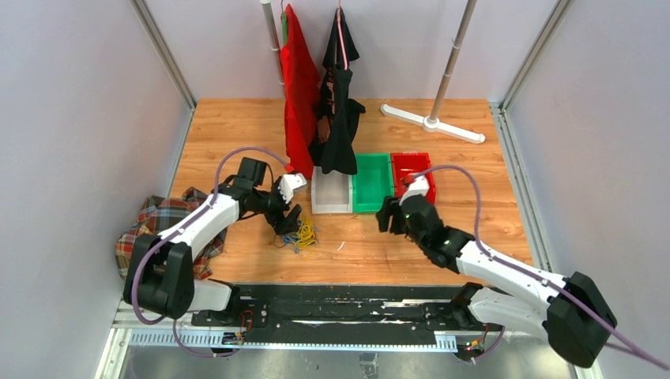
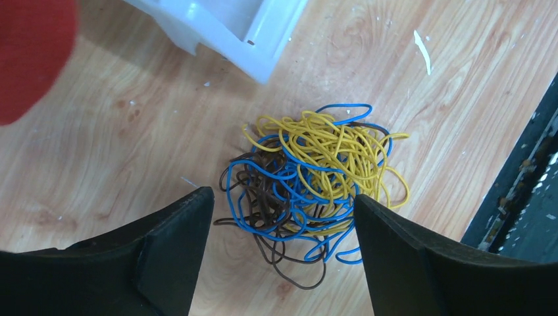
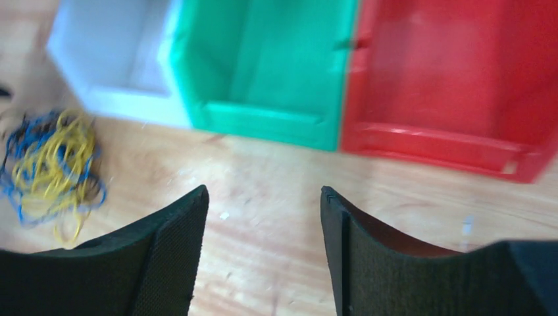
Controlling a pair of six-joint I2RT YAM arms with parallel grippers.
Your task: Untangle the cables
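Plaid cloth point(image 1: 162, 225) lies bunched at the far left edge of the wooden bench point(image 1: 237, 126), partly under the left arm.

Left pincer point(image 2: 281, 201) is spread wide, with a dark finger on either side of the near part of the cables point(image 2: 309, 178). Whether the fingers touch the wire cannot be told.

The cables are one knotted heap on bare wood, just in front of the near left corner of the white bin point(image 1: 332, 207) and apart from it. Yellow loops sit mostly on the far and right side. Blue runs all through. Dark brown is massed on the left and trails out toward the near edge. A few pale flecks point(image 2: 421, 49) lie on the wood nearby.

Behind the heap, a red cloth point(image 1: 299, 95) and a black garment point(image 1: 338, 118) hang from above. From the top camera their lower ends overlap the far end of the white bin. The red cloth also shows as a blur in the upper left corner of the left wrist view.

The bins stand side by side and touching: white, then the green bin point(image 1: 371, 207), then the red bin point(image 1: 411, 158).

Right pincer point(image 3: 263, 197) is spread with nothing between its fingers. It sits over bare wood in front of the seam between the green and red bins, well apart from the heap, which shows blurred at the far left of its own camera.

At the back right, a white stand foot point(image 1: 433, 122) lies flat on the wood with a pole rising from it.
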